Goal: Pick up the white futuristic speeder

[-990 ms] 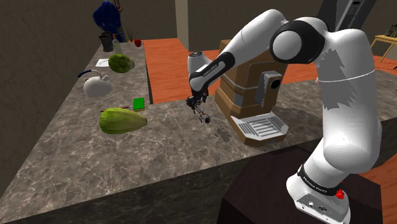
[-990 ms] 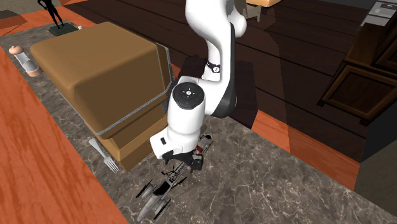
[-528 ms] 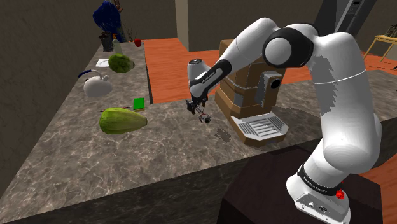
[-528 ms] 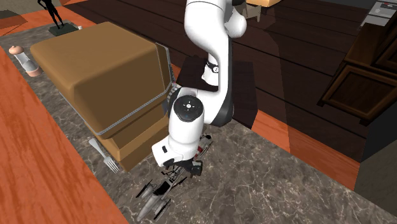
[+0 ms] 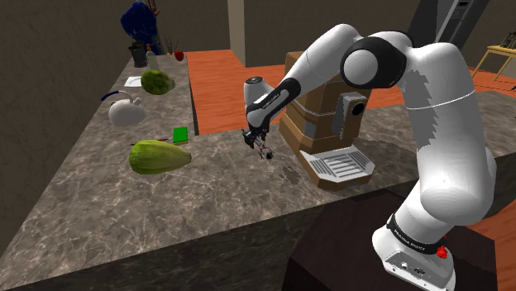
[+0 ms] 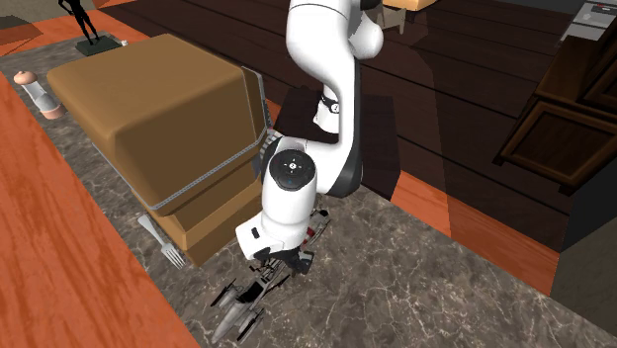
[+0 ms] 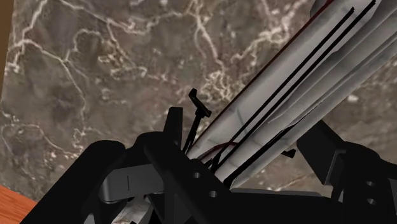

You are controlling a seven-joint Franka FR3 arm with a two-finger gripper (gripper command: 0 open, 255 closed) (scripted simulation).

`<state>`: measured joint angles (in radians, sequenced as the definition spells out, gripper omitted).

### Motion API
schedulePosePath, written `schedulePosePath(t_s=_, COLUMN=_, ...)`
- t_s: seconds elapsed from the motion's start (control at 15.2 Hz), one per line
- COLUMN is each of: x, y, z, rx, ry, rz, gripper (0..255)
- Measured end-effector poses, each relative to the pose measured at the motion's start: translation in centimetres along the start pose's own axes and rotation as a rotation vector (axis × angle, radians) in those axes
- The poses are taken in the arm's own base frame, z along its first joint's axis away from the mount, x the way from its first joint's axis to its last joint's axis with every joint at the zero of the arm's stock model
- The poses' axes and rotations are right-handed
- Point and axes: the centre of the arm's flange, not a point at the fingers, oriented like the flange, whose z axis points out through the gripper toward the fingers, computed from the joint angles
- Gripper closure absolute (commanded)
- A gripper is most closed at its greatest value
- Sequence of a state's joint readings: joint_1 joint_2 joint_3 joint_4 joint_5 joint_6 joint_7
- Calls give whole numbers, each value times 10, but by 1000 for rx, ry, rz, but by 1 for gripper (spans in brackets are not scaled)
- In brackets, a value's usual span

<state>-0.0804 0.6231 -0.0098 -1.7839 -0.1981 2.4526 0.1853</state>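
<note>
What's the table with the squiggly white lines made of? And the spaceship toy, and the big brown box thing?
The counter looks like marble or a similar stone: grey-brown with branching white veins. The speeder is matte white-grey with thin black lines. It could be plastic or painted metal, I cannot tell which. The brown machine has a smooth, plain shell, perhaps plastic.

Your room: dim, stone and wood.
You see a grey veined bench (image 5: 207, 215), orange wood floor (image 5: 217, 87), brown wall (image 5: 58, 50) and a dark cabinet (image 6: 554, 138).
</note>
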Motion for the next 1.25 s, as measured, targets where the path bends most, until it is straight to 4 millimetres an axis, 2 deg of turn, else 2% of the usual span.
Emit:
schedulePosePath(t_s=0.2, x=0, y=0, z=0, rx=0, ry=1, rz=1, gripper=255)
schedulePosePath(t_s=0.4, x=1, y=1, z=-8, rx=0, ry=-1, rz=0, gripper=255)
schedulePosePath(t_s=1.25, x=4, y=8, z=-74, rx=0, ry=-1, rz=1, gripper=255)
